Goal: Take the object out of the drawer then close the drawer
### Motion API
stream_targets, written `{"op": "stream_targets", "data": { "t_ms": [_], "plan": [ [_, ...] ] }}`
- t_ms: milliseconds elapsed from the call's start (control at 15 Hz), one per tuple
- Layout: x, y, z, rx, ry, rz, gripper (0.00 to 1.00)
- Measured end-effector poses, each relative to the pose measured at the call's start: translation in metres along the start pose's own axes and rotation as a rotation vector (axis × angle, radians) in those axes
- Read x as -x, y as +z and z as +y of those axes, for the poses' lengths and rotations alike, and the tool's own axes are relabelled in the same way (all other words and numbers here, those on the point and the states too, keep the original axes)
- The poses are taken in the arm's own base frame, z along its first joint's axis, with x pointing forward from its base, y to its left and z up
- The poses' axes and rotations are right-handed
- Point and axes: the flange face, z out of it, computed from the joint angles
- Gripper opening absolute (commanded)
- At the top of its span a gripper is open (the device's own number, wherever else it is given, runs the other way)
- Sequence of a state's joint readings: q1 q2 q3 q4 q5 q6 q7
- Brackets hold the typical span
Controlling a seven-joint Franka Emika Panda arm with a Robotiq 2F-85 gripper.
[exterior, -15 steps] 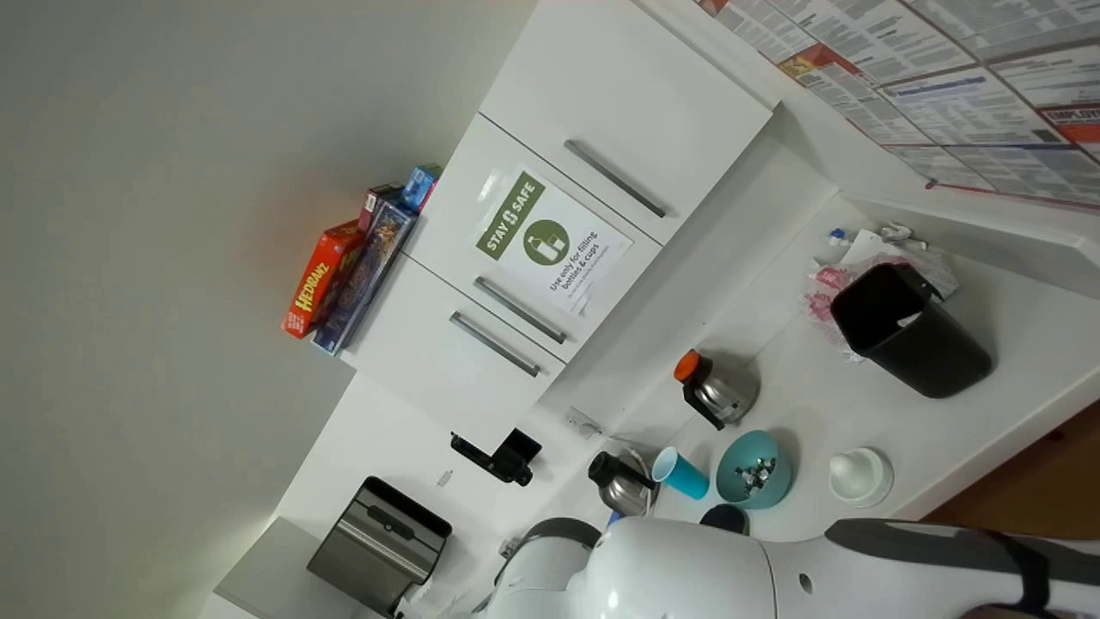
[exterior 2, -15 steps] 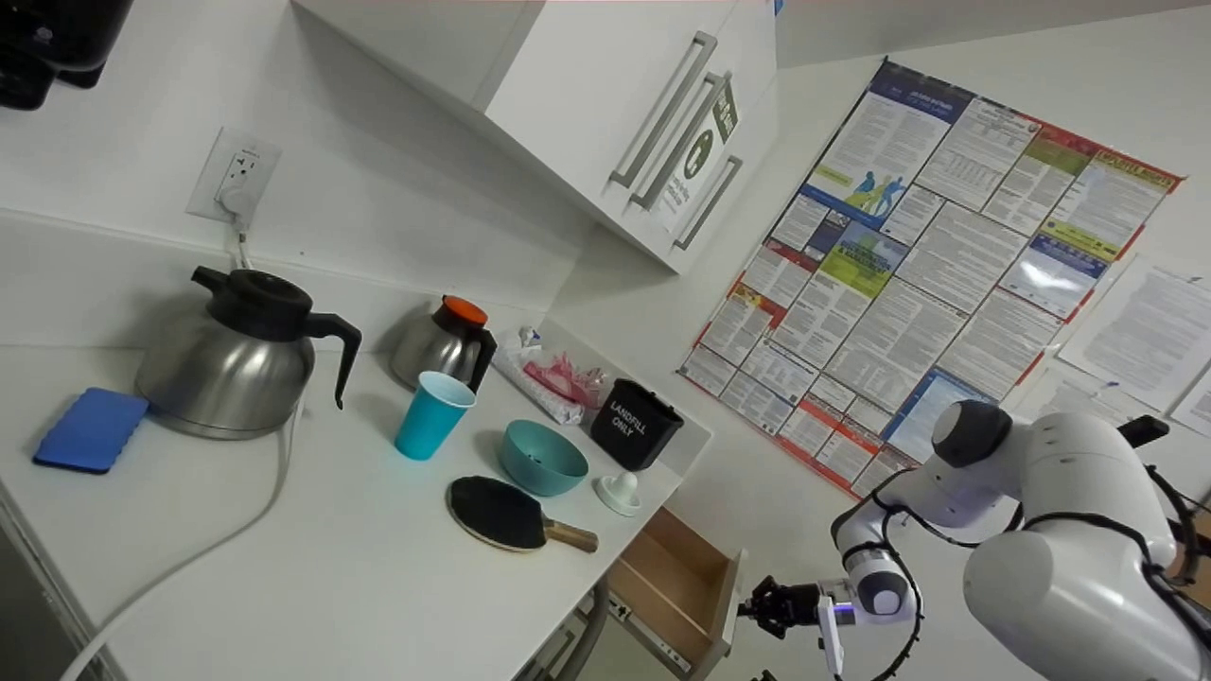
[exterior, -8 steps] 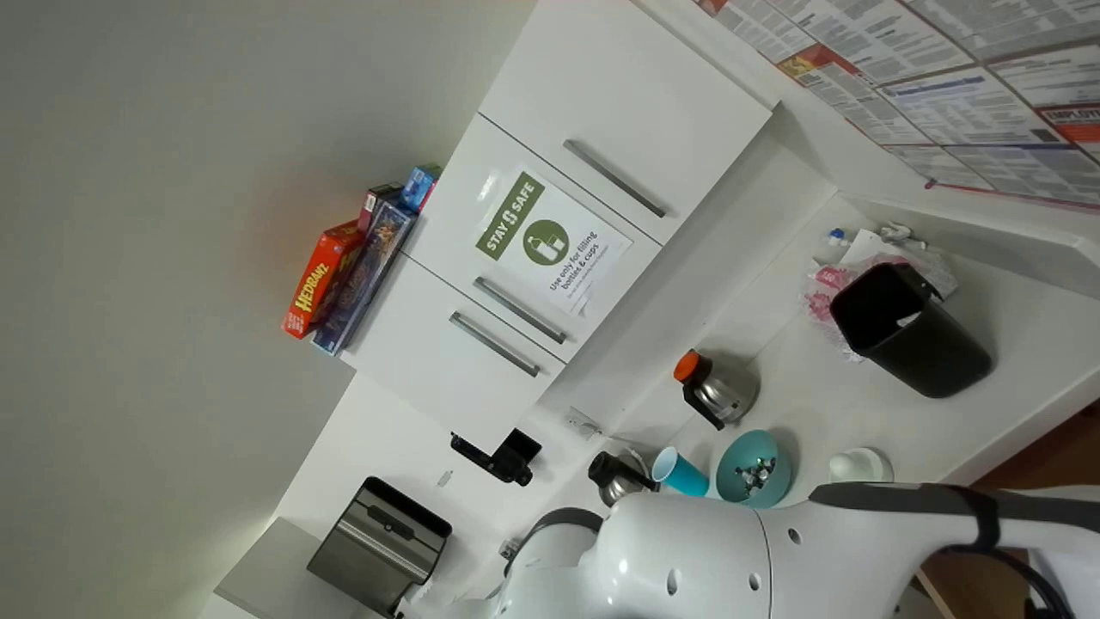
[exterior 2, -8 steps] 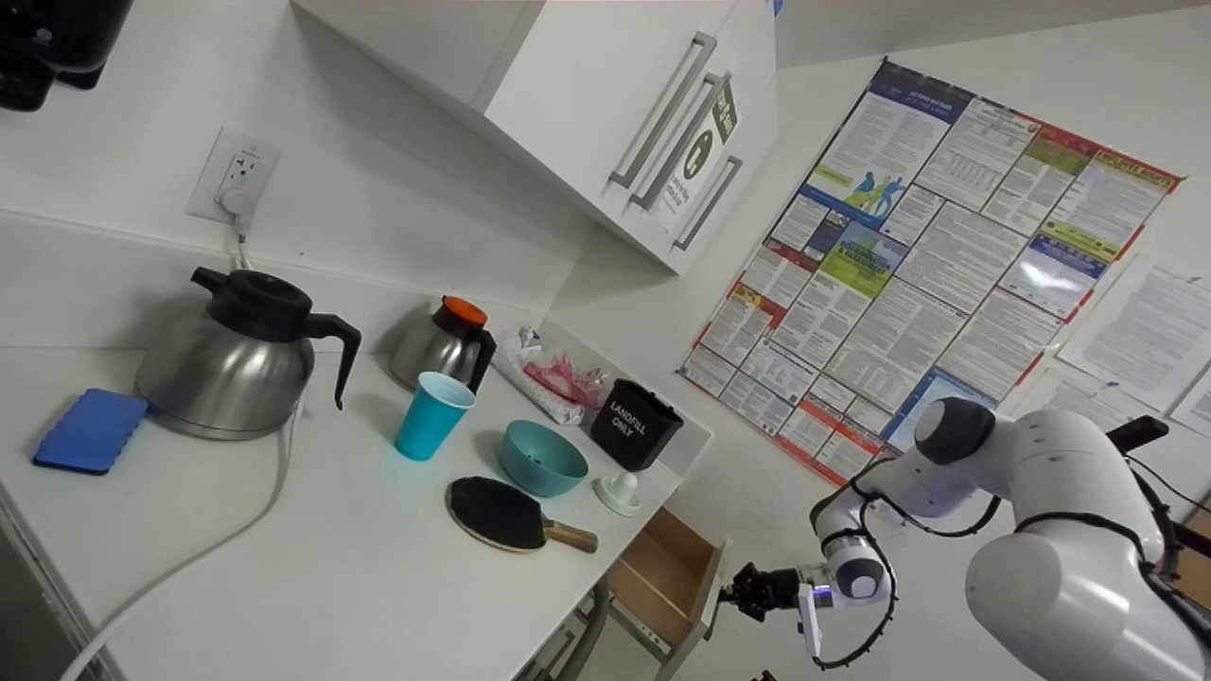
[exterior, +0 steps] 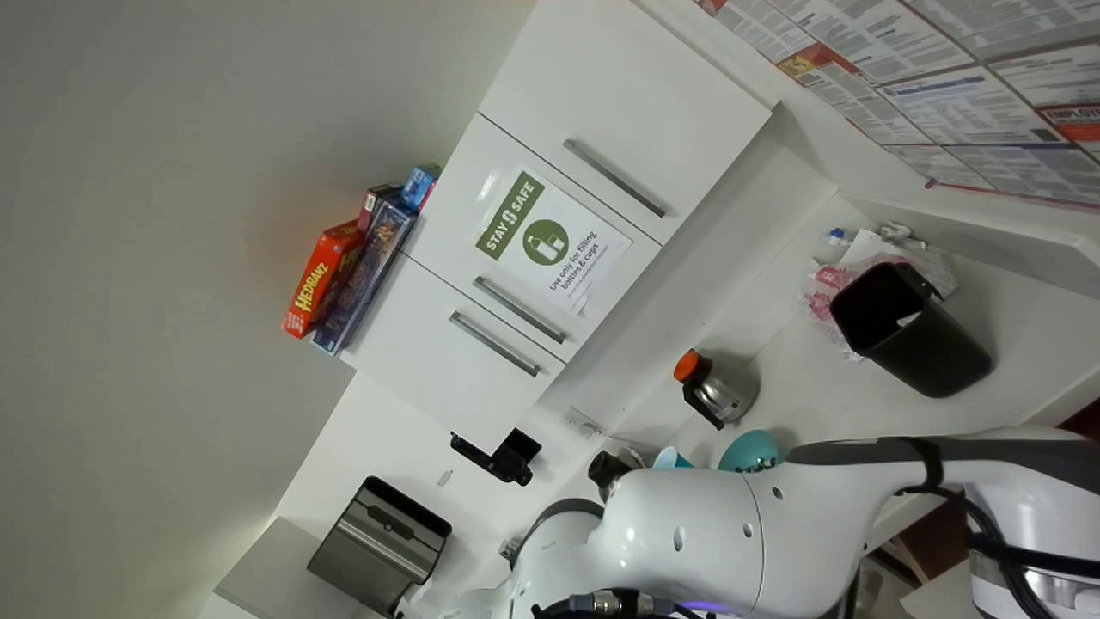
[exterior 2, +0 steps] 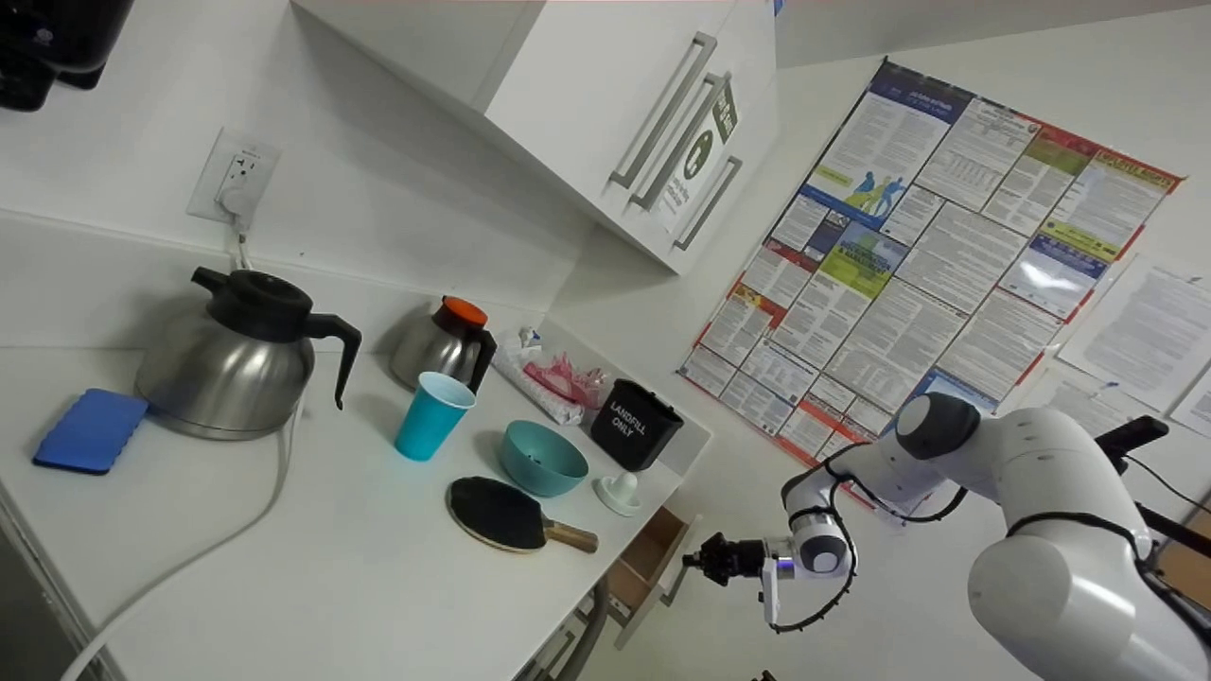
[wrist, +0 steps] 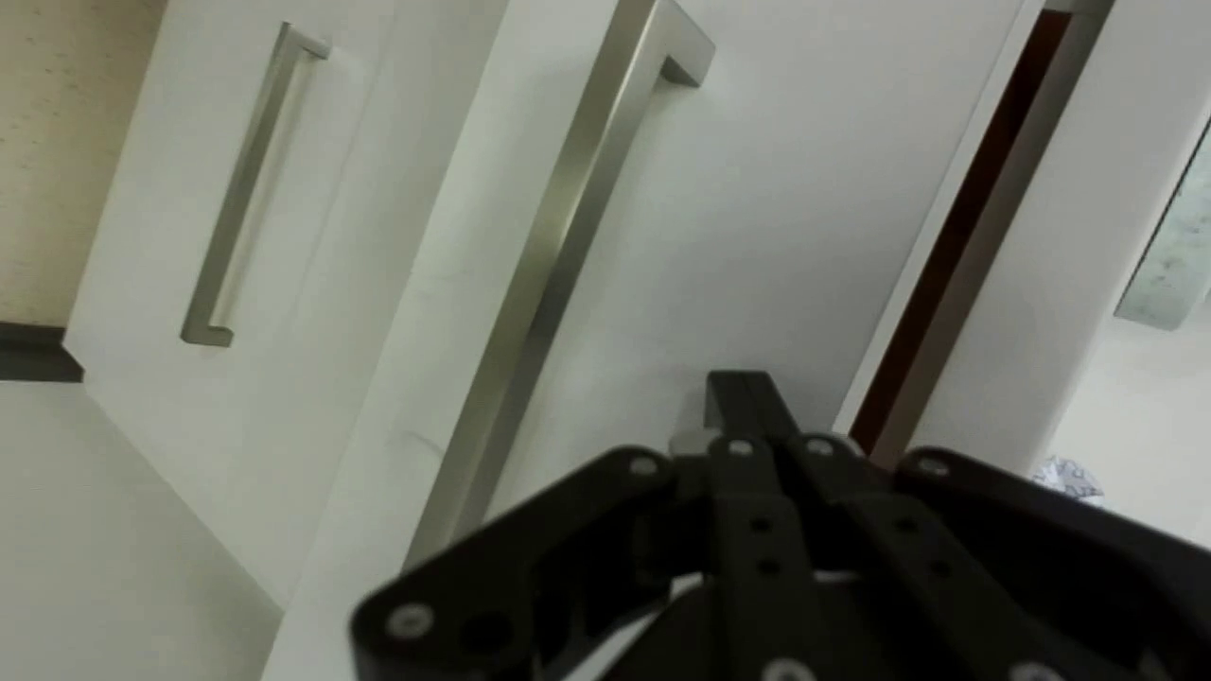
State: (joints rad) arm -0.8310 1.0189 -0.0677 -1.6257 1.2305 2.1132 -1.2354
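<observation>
One drawer [exterior 2: 655,588]: part-way out in an exterior view, brown interior visible behind its front; dark gap along the upper edge seen in the wrist view.
Drawer step: closing judged to be in hand; object removal assumed finished, not proven.
Drawer object: not identified; nothing can be made out in the visible part of the interior, rest hidden. White item [exterior 2: 619,493] near the counter [exterior 2: 359,567] edge and paddle [exterior 2: 500,514] near it are possible candidates; which, if either, cannot be told.
Gripper [exterior 2: 691,560] fingers [wrist: 743,407]: pressed together, nothing pinched as far as can be seen.
Fingers vs drawer front [wrist: 804,189]: set between handle [wrist: 563,246] and upper edge, handle not grasped; contact looks likely, not confirmed.
Next push: straight inward force called for, kept on the flat front until the gap is gone; grip not needed.
Push risk: fingers could be slid past the upper edge or caught on the handle if the aim is shifted.
Arm [exterior 2: 1060,487] pose: arched, elbow held high, forearm sloped down to the wrist, gripper aimed at the drawer front.
Counter view: bowl [exterior: 748,449] partly covered by the arm in an exterior view; gripper not visible there.
</observation>
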Motion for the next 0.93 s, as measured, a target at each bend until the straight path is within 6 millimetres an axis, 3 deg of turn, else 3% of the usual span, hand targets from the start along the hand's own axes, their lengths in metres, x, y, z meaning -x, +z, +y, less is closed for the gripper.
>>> {"op": "stream_targets", "data": {
  "t_ms": [400, 933],
  "plan": [
    [-0.024, 0.046, -0.022, -0.045, -0.027, 0.031, 0.00],
    [-0.040, 0.082, -0.021, -0.064, -0.057, 0.046, 0.00]
  ]
}}
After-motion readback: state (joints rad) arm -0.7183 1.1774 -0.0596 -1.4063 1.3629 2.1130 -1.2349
